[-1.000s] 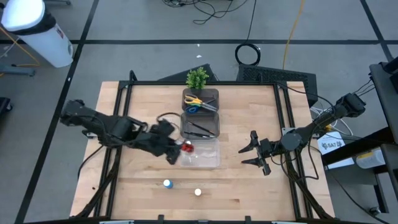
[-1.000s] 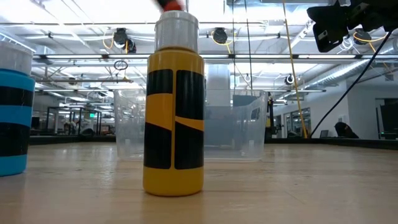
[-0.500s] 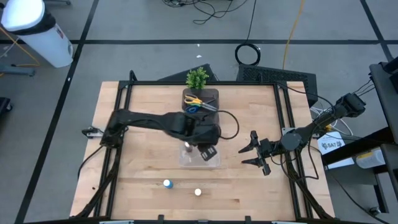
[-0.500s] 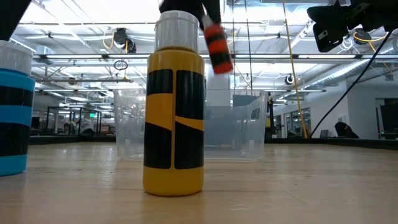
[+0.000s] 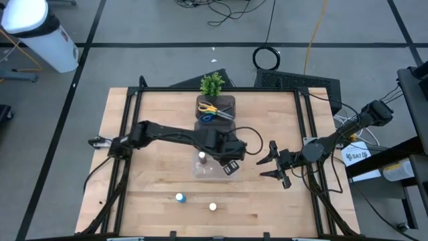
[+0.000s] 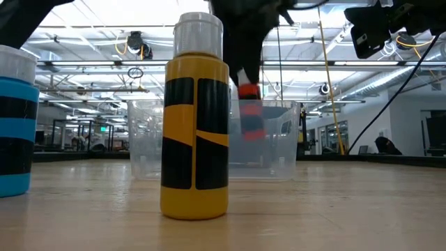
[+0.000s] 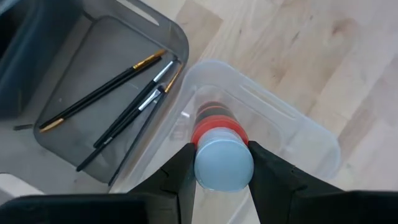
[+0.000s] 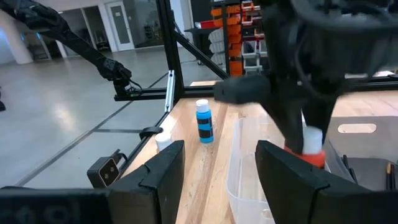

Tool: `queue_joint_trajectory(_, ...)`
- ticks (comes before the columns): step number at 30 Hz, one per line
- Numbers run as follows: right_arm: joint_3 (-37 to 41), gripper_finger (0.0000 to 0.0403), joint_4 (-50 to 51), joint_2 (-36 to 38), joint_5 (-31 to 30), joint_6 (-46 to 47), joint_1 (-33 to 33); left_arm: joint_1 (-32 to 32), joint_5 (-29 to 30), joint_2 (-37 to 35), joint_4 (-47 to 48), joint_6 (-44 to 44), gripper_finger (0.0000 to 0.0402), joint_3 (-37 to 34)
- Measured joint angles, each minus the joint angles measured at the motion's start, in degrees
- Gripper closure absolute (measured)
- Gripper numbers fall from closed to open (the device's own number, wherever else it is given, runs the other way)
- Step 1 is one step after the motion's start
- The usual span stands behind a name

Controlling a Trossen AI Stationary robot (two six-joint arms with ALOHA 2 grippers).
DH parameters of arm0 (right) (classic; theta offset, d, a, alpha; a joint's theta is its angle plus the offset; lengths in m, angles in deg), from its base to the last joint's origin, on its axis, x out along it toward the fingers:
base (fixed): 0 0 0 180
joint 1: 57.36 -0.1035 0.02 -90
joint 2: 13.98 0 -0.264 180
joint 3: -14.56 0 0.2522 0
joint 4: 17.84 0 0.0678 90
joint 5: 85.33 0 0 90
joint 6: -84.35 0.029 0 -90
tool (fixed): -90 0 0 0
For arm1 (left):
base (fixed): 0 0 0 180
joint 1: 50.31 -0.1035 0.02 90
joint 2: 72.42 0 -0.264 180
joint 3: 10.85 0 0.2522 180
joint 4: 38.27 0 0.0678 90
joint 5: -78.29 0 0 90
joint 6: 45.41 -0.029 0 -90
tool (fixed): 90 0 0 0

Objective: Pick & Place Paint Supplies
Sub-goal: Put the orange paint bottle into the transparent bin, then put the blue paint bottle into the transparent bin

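Looking across from surface level, I have the yellow paint bottle (image 6: 194,118) nearest, the blue paint bottle (image 6: 15,125) beside it at the frame's edge. Behind them my left hand (image 7: 219,163) hangs over the clear bin (image 7: 273,134), clamped on the red paint bottle (image 7: 221,155), which is upright above the bin's inside. Beyond sits the dark bin (image 7: 93,99) with paintbrushes (image 7: 121,102). My right hand (image 5: 273,165) waits well apart, fingers spread.

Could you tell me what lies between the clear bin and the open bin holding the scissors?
The dark bin with the paintbrushes sits between the clear bin and the scissors bin, as the high view shows; the left gripper holding the red paint bottle partly covers it.
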Motion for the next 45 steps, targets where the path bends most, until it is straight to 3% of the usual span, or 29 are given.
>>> queue_joint_trajectory(10, 0.0, 0.0220, 0.0, 0.0, 0.1, 0.0, 0.0, -0.3, -1.5, 3.9, -1.7, -0.5, 0.0277, 0.0)
queue_joint_trajectory(28, 0.0, 0.0220, 0.0, 0.0, 0.0, 0.0, 0.0, -1.6, -4.5, 3.3, -9.4, 0.0, 0.0273, -6.5)
queue_joint_trajectory(37, 0.0, 0.0220, 0.0, 0.0, 0.1, 0.0, 0.0, -1.6, -5.7, 2.5, -9.9, -0.7, 0.0106, -6.6)
queue_joint_trajectory(45, 0.0, 0.0220, 0.0, 0.0, 0.1, 0.0, 0.0, -1.5, -5.2, -2.1, -10.0, -0.3, 0.0046, -6.6)
